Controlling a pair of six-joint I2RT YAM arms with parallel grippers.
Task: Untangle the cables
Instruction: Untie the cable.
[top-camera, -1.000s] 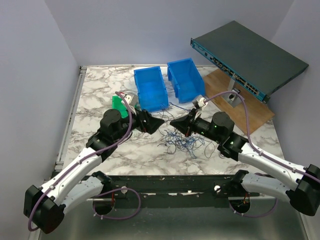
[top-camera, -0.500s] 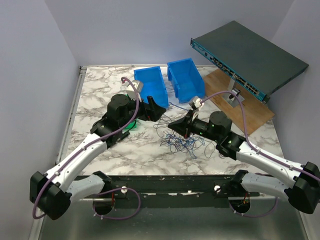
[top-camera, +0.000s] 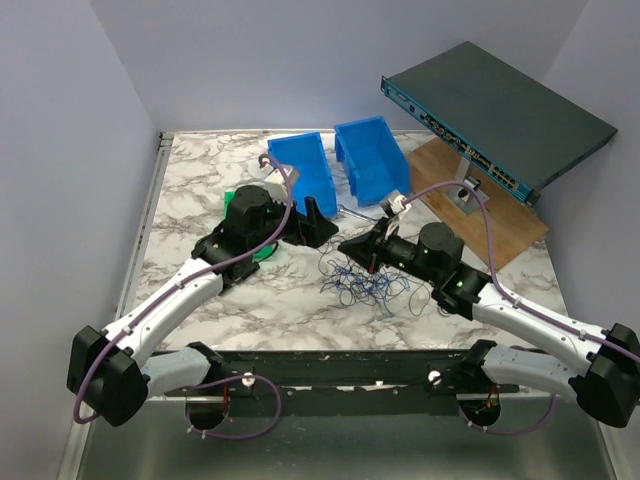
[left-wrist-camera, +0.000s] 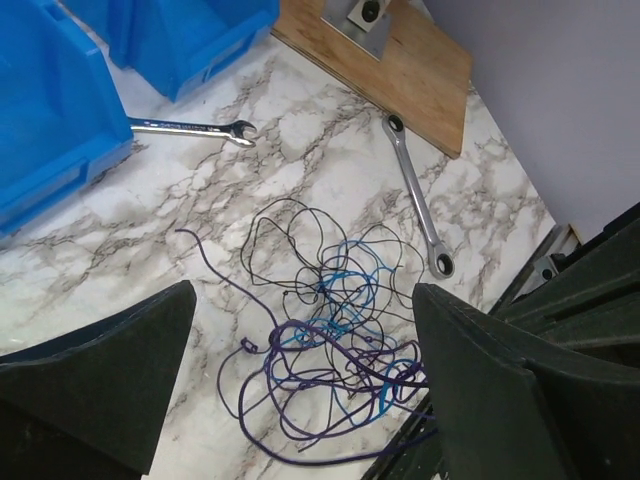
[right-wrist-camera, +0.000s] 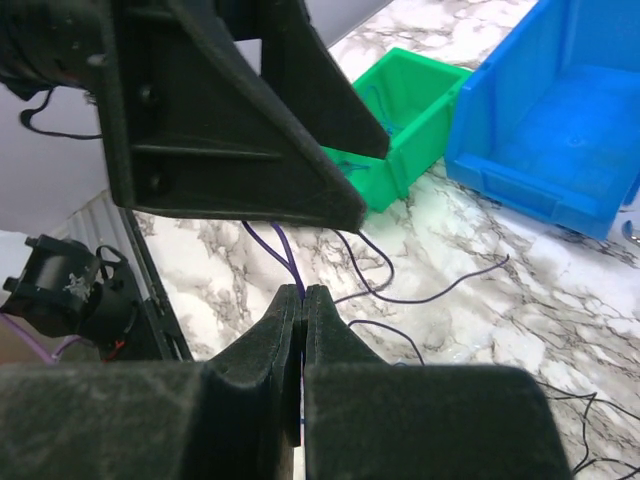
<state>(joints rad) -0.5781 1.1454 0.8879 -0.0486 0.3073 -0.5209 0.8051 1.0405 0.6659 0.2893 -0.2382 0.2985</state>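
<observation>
**Inspector:** Location of the cables?

**Examiner:** The cables (top-camera: 365, 283) lie in one loose knot on the table (top-camera: 190, 180), at the centre of the top view, just below the blue bins (top-camera: 300, 180). Blue, purple and dark strands loop through each other. None lies fully apart from the rest.

**Inspector:** Right gripper?

**Examiner:** The right gripper (right-wrist-camera: 301, 292) is pinched closed. Its wrist view shows a purple strand running up out of the meeting tips, so I judge that it holds one cable at the knot's upper-left edge. The likely purpose is to anchor that strand or draw it clear.

**Inspector:** Left gripper?

**Examiner:** The left gripper (left-wrist-camera: 302, 295) has its jaws wide apart with nothing between them. It sits at the upper left of the knot in the top view, and its camera looks down on the tangle. I judge that it is placed to take a second strand opposite the right, so the two can pull apart.

**Inspector:** Hazards?

**Examiner:** Two wrenches (left-wrist-camera: 415, 190) lie just beside the knot, in the upper half of the left wrist view, and a loop could snag on either. The green bin (right-wrist-camera: 410, 100), upper centre of the right wrist view, is probably where freed cables go. Its contents are too small to tell.
</observation>
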